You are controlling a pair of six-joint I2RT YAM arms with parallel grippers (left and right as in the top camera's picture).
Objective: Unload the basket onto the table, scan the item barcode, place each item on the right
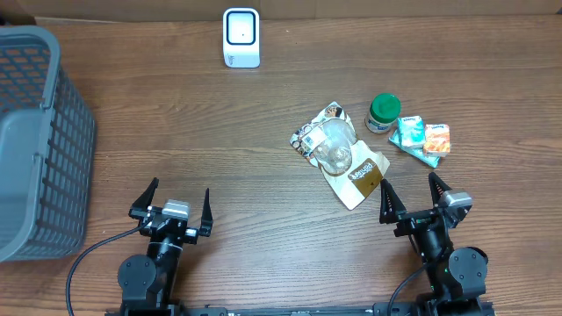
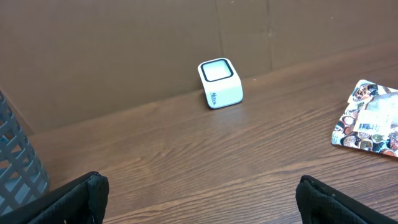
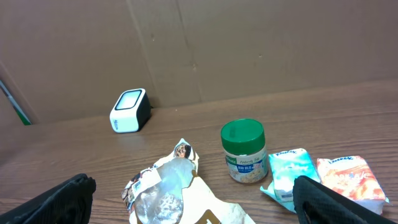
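The 2 grippers, left (image 1: 181, 188) and right (image 1: 407, 179), have their jaws wide apart and hold nothing. The bag (image 1: 338, 154) lies right of the scanner (image 1: 241, 37), nearer the arms. A jar (image 1: 384, 112), a teal packet (image 1: 408, 133) and an orange packet (image 1: 436, 140) sit further right. The basket (image 1: 35, 140), left of the scanner, is cut off by the frame edge. The bag's print is too small to read.

A grey mesh basket (image 1: 72, 154) sits at the wooden table's (image 1: 219, 149) left edge, with a brown cardboard wall (image 2: 112, 50) behind.
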